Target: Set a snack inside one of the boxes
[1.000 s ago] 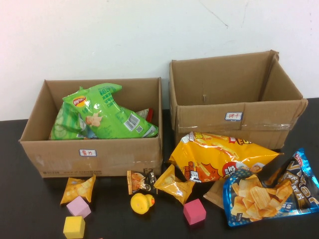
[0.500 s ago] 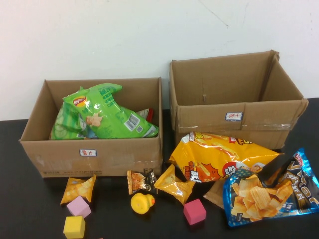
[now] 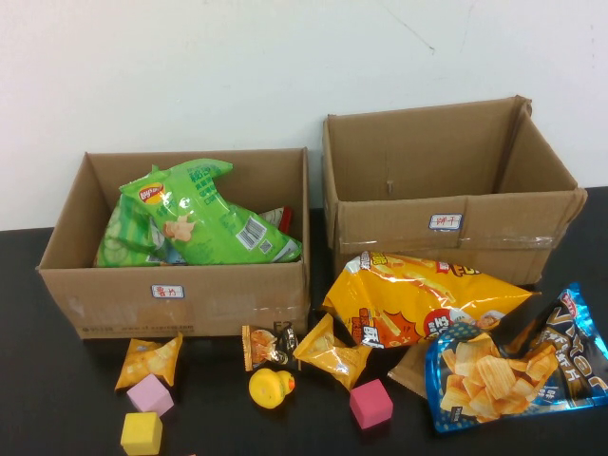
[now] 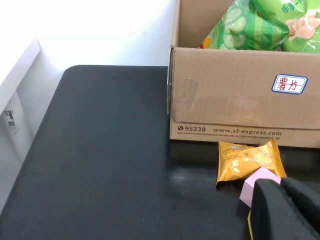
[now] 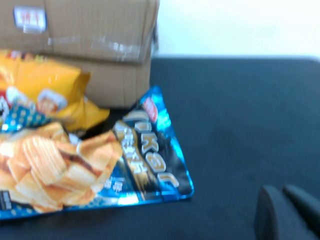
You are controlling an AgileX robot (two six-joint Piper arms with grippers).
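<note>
Nothing on the table moved since earlier. Left gripper (image 4: pixel 285 210) near pink foam cube (image 4: pixel 257 184), right gripper (image 5: pixel 287 212) beside glossy blue crinkled chip bag (image 5: pixel 90 165); fingers' state: both shut.

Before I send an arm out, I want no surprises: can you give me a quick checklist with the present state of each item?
1. Snack free to grab: the blue chip bag lies in the open on the table, partly over the big orange bag. Ok.
2. Room in a box: the right box shows no contents; the left box already holds a green chip bag. Ok.
3. Right hand empty, beside the blue bag: ok; fingers close together.
4. Left hand near the pink cube and small orange packet: shut, empty.
5. Arms over the table in the high view: none seen. Ok.
</note>
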